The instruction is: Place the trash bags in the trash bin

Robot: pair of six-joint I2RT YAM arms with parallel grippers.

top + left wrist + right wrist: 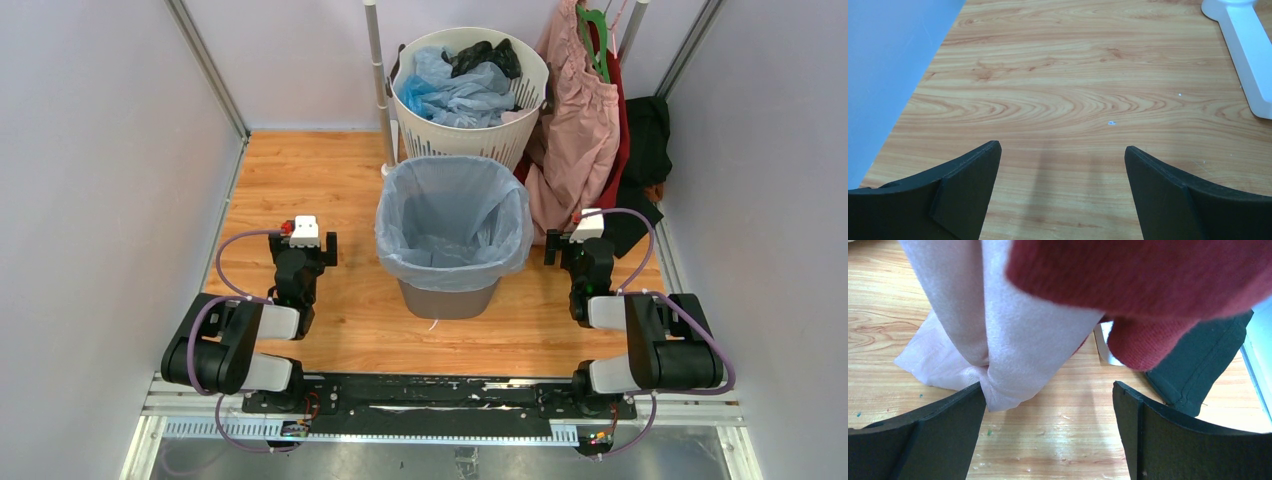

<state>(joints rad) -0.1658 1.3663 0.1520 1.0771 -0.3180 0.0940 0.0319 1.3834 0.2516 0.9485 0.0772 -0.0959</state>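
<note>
The dark grey trash bin (448, 298) stands in the middle of the wooden floor. A pale blue see-through trash bag (455, 215) lines it and drapes over its rim. More blue and black crinkly bags (462, 88) lie in the white basket behind it. My left gripper (303, 250) is left of the bin, open and empty; in the left wrist view it (1063, 165) hangs over bare floor. My right gripper (583, 245) is right of the bin, open and empty; in the right wrist view it (1049, 400) sits just before the pink cloth (1013, 340).
A round white slotted basket (470, 145) stands behind the bin beside a white pole (380, 80). A pink garment (575, 140), a red one (1148, 290) and a dark one (645, 150) hang at the back right. A white rack foot (1248, 60) lies ahead of the left gripper. Walls close both sides.
</note>
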